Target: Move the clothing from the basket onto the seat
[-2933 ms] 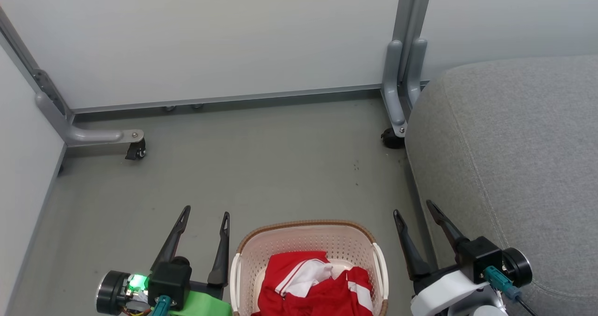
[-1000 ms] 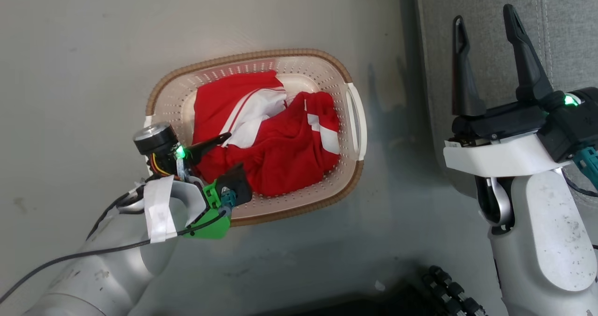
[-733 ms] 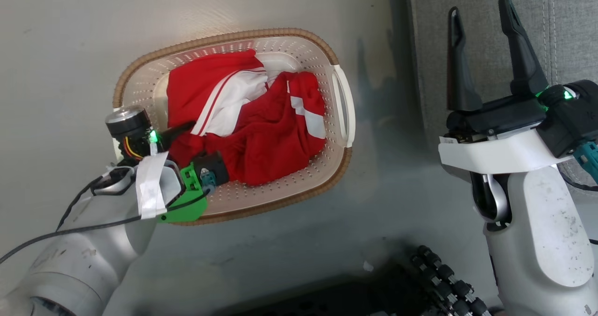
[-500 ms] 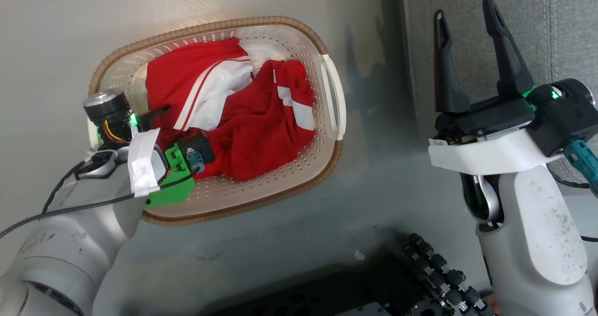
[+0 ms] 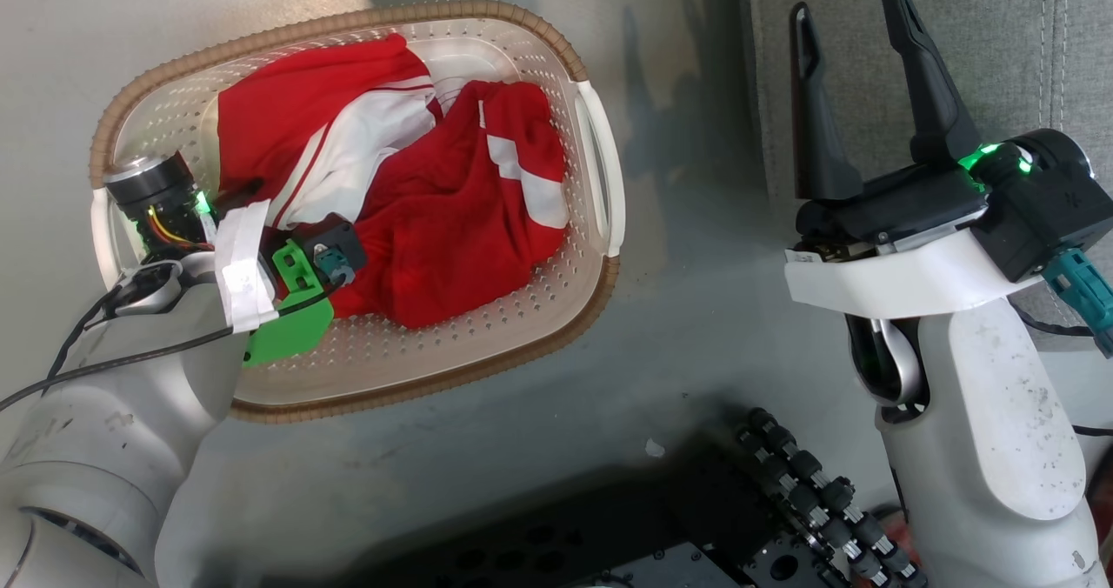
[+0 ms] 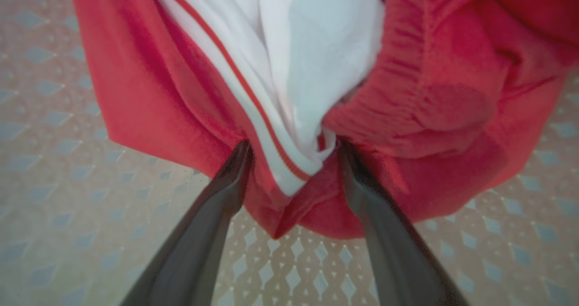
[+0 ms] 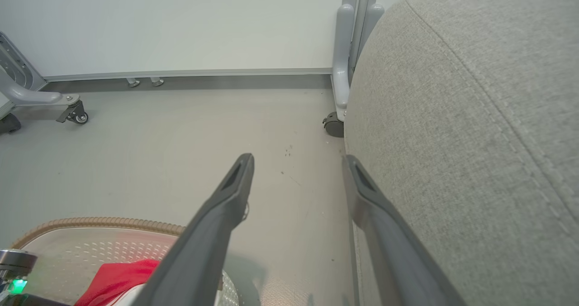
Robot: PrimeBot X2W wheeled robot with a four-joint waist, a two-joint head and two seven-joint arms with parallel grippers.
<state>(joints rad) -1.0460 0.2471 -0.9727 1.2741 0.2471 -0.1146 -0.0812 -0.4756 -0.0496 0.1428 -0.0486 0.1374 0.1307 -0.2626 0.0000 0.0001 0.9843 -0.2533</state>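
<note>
Head view first: the basket [image 5: 348, 21] is seen on the floor at the robot's left, long axis running roughly across the picture, a bit tilted. The clothing [image 5: 452, 223] is all bunched inside it, nothing laid out on the seat [image 5: 983, 40] yet, which stands off to the right with a strip of floor between. The left gripper [image 5: 261, 205] is buried in the near-left end of the pile, so that arm is clearly the nearer one. The right gripper [image 5: 848, 14] is held up by the seat's edge, spread wide and carrying nothing.

Left wrist view: this is where the real story gets told. The left gripper [image 6: 294, 147] is spread wide, and a fold of the clothing [image 6: 181, 93] with its white stripe is wedged right between the two tips, red fabric bulging on both sides. The fold runs more or less along the fingers, so a squeeze would probably pinch straight across it. No pinch is seen yet. The basket's perforated floor [image 6: 68, 184] is visible beneath.

Right wrist view: the right gripper [image 7: 298, 161] is shown wide and empty over bare floor, the seat [image 7: 475, 116] just beside its right finger, the basket [image 7: 113, 224] and a scrap of clothing [image 7: 117, 274] down low at the left.
</note>
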